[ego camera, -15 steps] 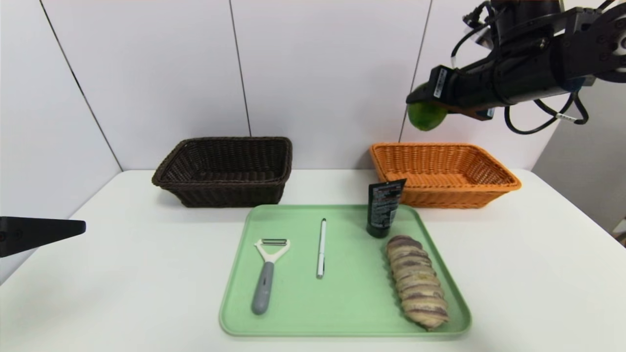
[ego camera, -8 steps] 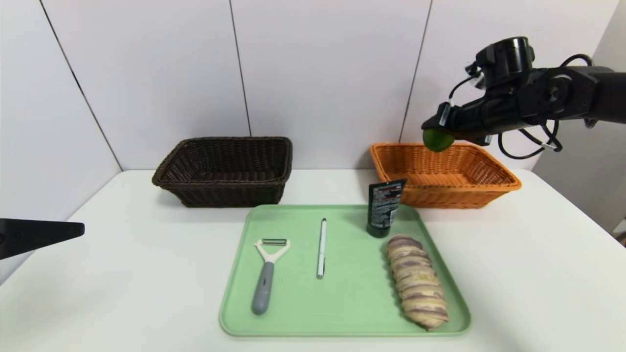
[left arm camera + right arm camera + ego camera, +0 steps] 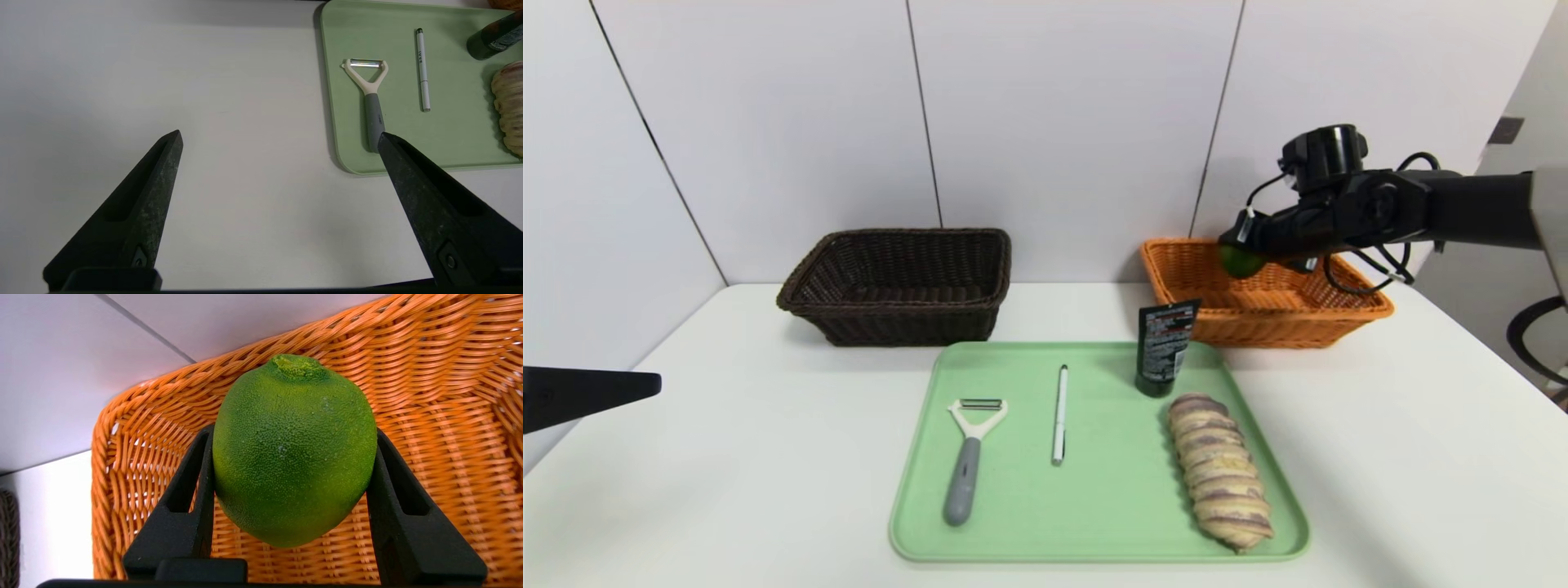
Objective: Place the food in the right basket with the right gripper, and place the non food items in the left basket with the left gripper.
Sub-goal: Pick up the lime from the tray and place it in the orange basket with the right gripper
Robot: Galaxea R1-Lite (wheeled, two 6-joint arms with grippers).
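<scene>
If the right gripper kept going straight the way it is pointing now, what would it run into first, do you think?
Most likely the woven inside of the orange basket: the right gripper, shut on the lime, points down into it, toward its far wall. Exactly where it would touch is hard to judge.

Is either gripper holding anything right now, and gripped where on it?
The right gripper holds the lime, its fingers pinching the fruit's two opposite sides, stem end pointing away, over the orange basket. The left gripper is open and holds nothing.

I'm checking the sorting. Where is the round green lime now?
In the head view, the round green lime sits clamped in the right tool, above the orange woven wicker basket at the table's right.
</scene>
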